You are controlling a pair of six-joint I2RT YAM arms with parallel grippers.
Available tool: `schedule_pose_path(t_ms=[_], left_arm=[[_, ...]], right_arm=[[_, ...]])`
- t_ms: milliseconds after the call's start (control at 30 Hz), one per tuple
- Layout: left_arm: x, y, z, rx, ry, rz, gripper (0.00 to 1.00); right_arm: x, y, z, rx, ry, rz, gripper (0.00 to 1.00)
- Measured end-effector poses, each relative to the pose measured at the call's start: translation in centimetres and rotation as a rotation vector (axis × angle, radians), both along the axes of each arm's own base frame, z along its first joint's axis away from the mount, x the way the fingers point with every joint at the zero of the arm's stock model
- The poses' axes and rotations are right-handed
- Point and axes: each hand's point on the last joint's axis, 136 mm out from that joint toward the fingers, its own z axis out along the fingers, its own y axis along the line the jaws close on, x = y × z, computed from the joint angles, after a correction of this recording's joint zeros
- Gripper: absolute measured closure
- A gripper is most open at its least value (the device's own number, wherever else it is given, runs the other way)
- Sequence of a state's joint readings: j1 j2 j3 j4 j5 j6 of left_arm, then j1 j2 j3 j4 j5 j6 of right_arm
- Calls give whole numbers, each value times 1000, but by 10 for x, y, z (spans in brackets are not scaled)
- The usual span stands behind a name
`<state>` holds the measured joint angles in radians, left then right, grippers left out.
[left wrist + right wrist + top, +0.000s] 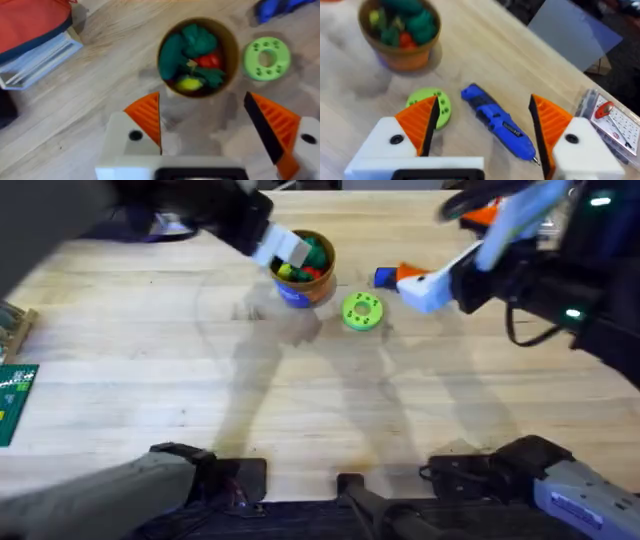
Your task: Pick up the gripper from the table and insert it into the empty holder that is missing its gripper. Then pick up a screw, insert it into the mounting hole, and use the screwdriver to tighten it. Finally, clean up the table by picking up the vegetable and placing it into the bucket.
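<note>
Left gripper (202,125) hovers spread and empty over the bucket (198,56).
Right gripper (485,125), wide and empty, probably should straddle the screwdriver (497,120) squarely.

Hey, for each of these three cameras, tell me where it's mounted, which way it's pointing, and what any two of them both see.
Overhead: fixed above the arm bases, looking down and forward over the table; both arms reach in from the sides.
Left wrist: on the left arm, looking down at the bucket; its open left end effector is at the bottom.
Right wrist: on the right arm, looking down at the screwdriver; its open right end effector is at the bottom.
Shared: all three show the bucket and the green ring.
</note>
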<state>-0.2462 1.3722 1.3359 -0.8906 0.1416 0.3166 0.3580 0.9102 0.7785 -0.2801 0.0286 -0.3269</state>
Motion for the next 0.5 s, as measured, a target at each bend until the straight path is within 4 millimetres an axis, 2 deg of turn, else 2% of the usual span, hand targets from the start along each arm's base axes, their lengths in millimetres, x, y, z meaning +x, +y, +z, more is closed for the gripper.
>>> schedule_pose_path(t_ms=[133, 300, 400, 500], left_arm=[[-51, 3, 43, -55, -45, -34, 12], [-103, 11, 69, -90, -83, -57, 12], [-121, 13, 74, -100, -86, -64, 12], [-128, 14, 77, -104, -95, -66, 12]], right_arm=[[-18, -6, 28, 107, -16, -47, 7], [-44, -9, 36, 192, 27, -51, 7], [-51, -7, 37, 223, 41, -41, 7], [-56, -6, 32, 232, 73, -35, 7]])
